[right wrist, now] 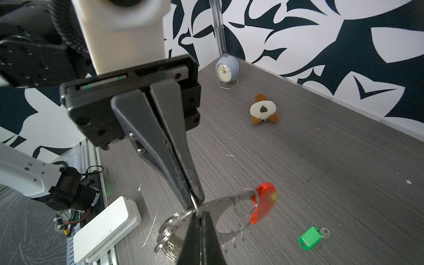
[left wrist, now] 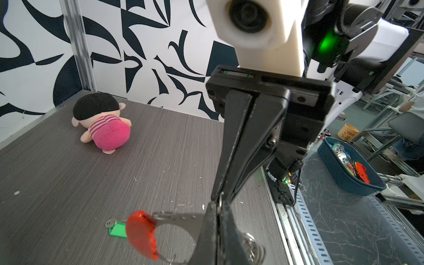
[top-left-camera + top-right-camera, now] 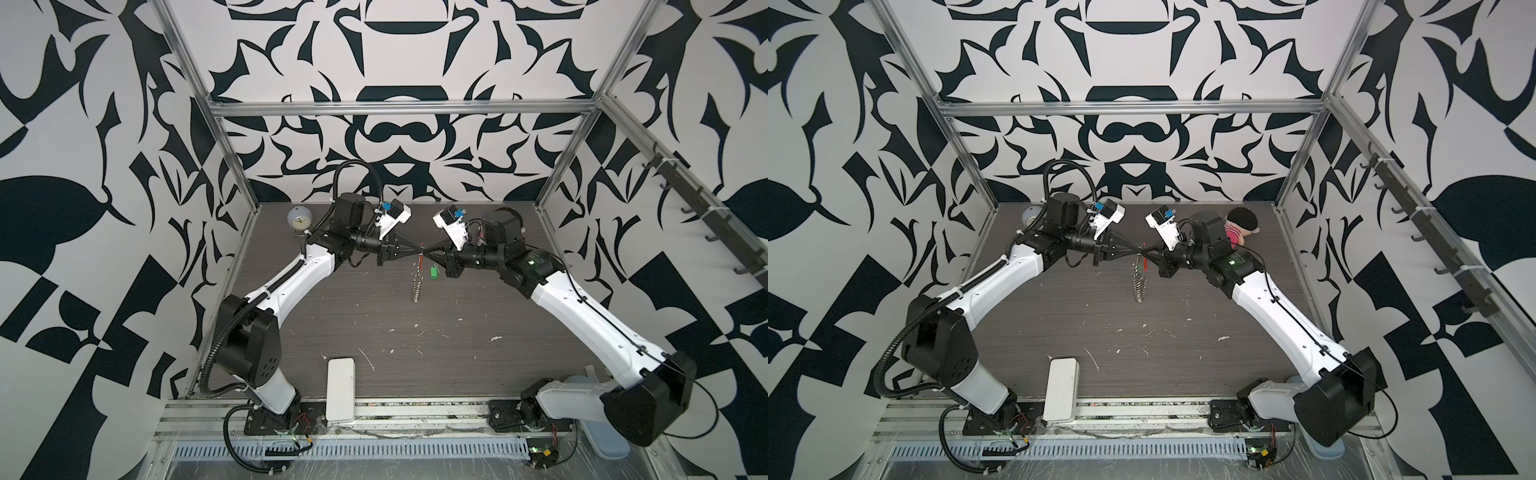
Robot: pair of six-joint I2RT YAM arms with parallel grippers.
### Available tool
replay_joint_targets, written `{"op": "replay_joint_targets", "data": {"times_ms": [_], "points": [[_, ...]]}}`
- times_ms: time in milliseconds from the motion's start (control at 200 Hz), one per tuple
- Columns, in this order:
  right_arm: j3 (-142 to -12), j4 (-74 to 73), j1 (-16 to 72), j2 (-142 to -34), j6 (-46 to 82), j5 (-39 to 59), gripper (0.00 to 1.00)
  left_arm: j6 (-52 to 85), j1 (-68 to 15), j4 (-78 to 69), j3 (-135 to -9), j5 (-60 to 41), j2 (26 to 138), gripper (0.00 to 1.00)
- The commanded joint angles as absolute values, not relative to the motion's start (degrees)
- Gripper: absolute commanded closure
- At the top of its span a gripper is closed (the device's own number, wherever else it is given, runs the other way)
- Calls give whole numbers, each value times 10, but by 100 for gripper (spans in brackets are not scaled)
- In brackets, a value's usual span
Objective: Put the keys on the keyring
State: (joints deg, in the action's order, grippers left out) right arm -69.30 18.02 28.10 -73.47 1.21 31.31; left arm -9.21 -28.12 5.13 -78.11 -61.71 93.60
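Meeting above mid-counter (image 3: 374,324): left pincer (image 3: 418,249) and right pincer (image 3: 427,252) are tip to tip, both closed on the keyring (image 3: 417,282). In the wrist views, left nips a wire ring and right is clamped on the flat silver band right beside it. The red-orange bar (image 1: 263,202) sticks out sideways and the linked rings hang down. Can't tell if the low end touches the counter. The green-headed key (image 3: 435,272) lies flat on the counter just beside the hanging rings, on the right pincer's side, not threaded on.
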Motion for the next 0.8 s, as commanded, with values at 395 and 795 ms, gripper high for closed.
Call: {"op": "replay_joint_targets", "data": {"times_ms": [395, 795], "points": [[-474, 37, 282, -505, 217, 67, 80, 297, -291, -395, -567, -397, 843, 100], [-463, 141, 283, -484, 289, 52, 84, 310, -297, -340, -564, -411, 819, 100]]}}
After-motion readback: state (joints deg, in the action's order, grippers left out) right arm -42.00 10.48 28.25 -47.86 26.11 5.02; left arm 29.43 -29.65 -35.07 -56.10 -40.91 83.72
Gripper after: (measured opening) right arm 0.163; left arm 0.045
